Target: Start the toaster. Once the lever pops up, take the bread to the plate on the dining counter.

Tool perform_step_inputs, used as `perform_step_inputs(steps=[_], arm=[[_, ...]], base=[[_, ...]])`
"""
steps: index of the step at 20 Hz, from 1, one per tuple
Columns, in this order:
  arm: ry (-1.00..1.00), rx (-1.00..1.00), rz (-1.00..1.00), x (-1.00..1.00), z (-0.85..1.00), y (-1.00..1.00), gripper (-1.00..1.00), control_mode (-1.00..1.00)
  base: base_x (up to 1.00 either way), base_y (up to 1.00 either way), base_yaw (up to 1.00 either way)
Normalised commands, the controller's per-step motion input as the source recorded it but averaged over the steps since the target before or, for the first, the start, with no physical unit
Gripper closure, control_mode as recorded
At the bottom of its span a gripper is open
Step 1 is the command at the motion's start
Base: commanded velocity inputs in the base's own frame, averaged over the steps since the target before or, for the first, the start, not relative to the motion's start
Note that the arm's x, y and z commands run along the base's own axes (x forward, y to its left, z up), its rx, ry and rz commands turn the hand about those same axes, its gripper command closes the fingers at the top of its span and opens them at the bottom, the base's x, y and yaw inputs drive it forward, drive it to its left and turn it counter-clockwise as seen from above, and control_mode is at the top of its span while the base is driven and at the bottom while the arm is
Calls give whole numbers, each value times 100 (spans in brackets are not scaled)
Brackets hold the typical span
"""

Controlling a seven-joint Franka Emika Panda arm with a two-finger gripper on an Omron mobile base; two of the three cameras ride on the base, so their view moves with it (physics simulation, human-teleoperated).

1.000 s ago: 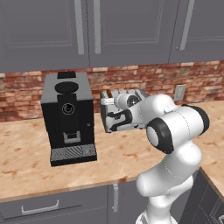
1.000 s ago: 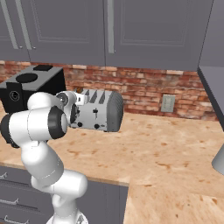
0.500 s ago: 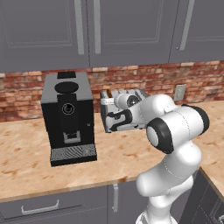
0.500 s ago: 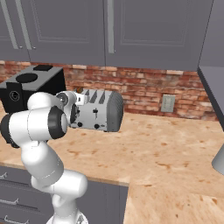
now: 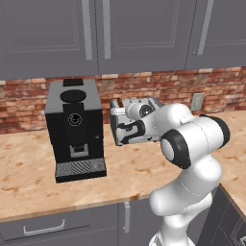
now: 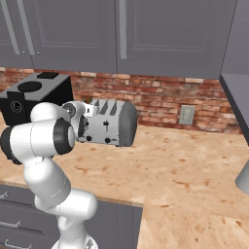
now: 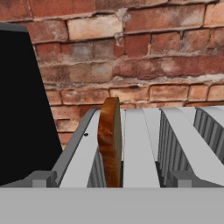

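The silver toaster (image 6: pixel 115 122) stands on the wood-grain wall counter against the brick wall, and my arm partly hides it in the left base view (image 5: pixel 124 126). In the hand view the bread (image 7: pixel 109 140), tan with a brown crust, stands upright in the toaster's (image 7: pixel 141 144) leftmost slot. My gripper (image 7: pixel 111 178) is open at the toaster's front top edge, one fingertip (image 7: pixel 41 178) on each side of the bread's slot. From the base, the gripper (image 5: pixel 128 128) sits at the toaster's top edge. The plate and the dining counter are out of view.
A tall black coffee machine (image 5: pixel 74 126) stands close on the toaster's left (image 7: pixel 22 105). The brick wall (image 7: pixel 131 52) and upper cabinets are just behind and above. A wall outlet (image 6: pixel 185 115) is to the right, above open counter (image 6: pixel 185 160).
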Motion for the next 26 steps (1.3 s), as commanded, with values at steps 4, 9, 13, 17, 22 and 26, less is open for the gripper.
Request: perform_step_inputs(steps=[4, 9, 13, 17, 22, 26], arm=[[0, 0, 0, 0, 0, 0, -100, -100], [0, 0, 0, 0, 0, 0, -100, -100], [0, 0, 0, 0, 0, 0, -100, -100], [0, 0, 0, 0, 0, 0, -100, -100], [0, 0, 0, 0, 0, 0, -100, -100], [0, 0, 0, 0, 0, 0, -100, -100]], base=[[0, 0, 0], [0, 0, 0], [0, 0, 0], [0, 0, 0], [0, 0, 0], [0, 0, 0]])
